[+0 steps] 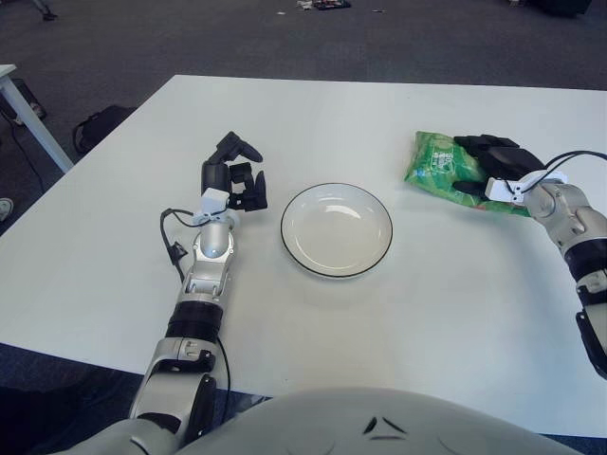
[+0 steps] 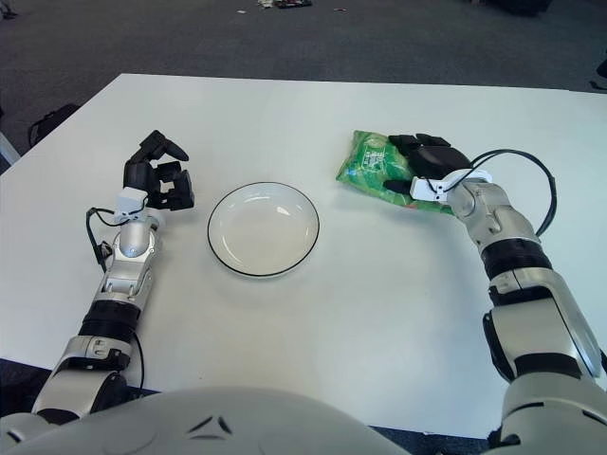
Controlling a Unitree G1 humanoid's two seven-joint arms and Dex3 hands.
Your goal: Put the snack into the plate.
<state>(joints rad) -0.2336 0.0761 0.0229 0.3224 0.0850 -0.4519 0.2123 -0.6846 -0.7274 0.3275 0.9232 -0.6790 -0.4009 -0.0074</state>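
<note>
Right hand [image 2: 424, 163] open over green snack bag [image 1: 438, 169] near bench [image 1: 313, 322] right edge; left hand [image 1: 235, 177] curled, holding nothing, beside plate [image 1: 337, 229].

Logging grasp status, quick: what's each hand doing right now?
Left hand: curled, holding nothing, left of the plate.
Right hand: open at the snack bag.

Right part of the snack bag [image 1: 434, 169] under the right robot hand [image 1: 488, 166].

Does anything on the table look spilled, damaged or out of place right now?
Nothing stands out. The green snack bag lies intact under the right hand, and the plate sits upright, unspilled.
</note>
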